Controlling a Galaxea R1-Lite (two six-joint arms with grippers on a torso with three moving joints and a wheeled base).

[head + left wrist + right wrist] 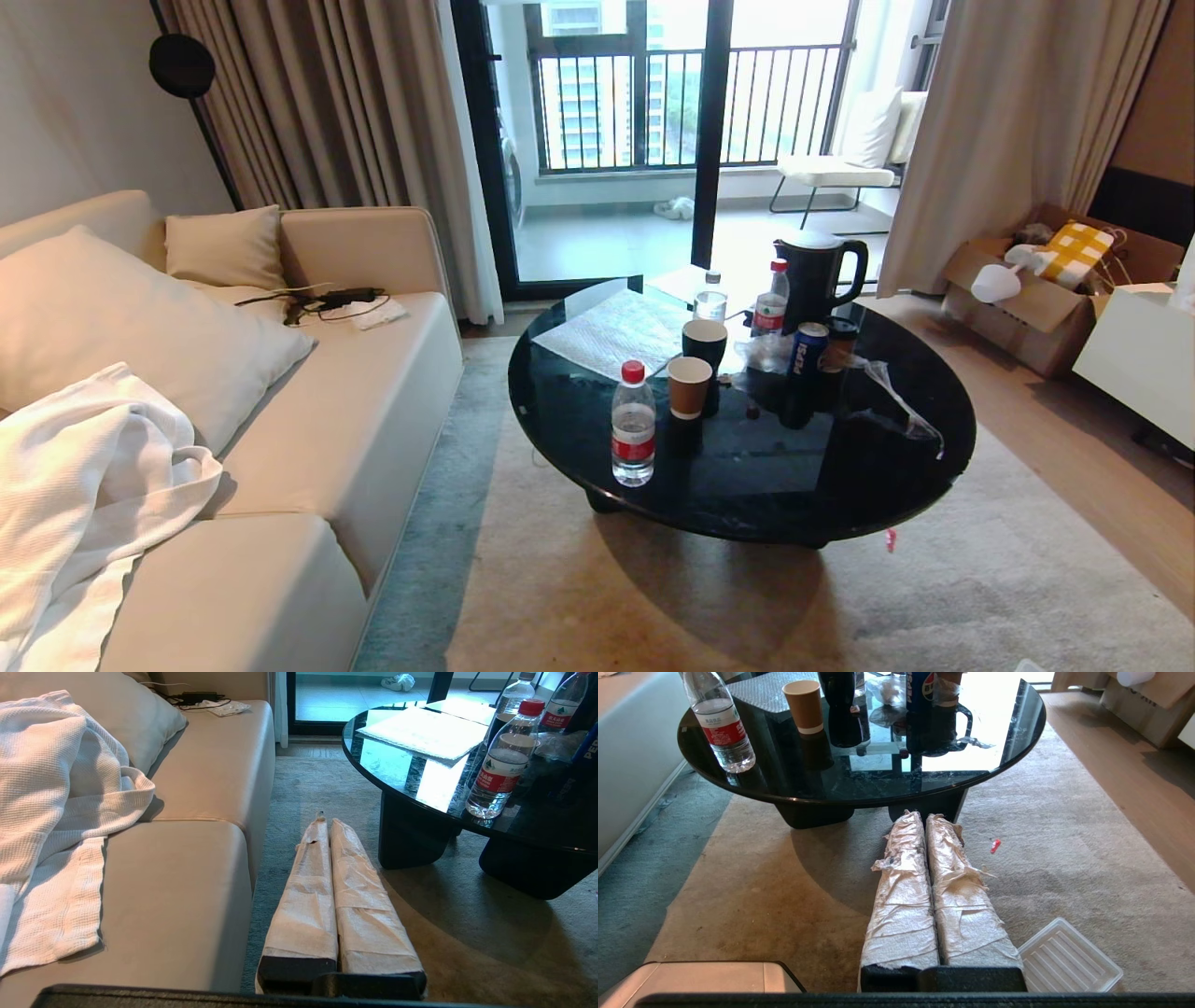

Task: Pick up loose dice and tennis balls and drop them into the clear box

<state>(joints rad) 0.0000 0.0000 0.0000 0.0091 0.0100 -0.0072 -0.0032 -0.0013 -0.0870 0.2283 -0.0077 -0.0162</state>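
1. The sofa [355,411] stood along the left, carrying two cushions [112,327] and one white waffle-weave blanket [84,467].
2. The round black glass table [840,485] stood on the rug [653,597]. On it I counted three water bottles [633,425], with red caps on two and the third's too small to tell, three paper cups [689,385], one blue cola can [808,350], one black kettle [817,271] and one white mat [616,329].
3. An open cardboard box [1018,308] sat on the floor to the right, holding a yellow checked item and white pieces.
4. No tennis balls appeared in any view; the clear ribbed box stood on the rug just beside the right end effector.
5. The left end effector [327,823] hung over the floor between sofa and table, its paper-wrapped fingers pressed together, holding nothing.
6. The right end effector [924,816] pointed toward the table base, fingers likewise closed and empty.
7. One small red scrap [995,845] lay on the rug.
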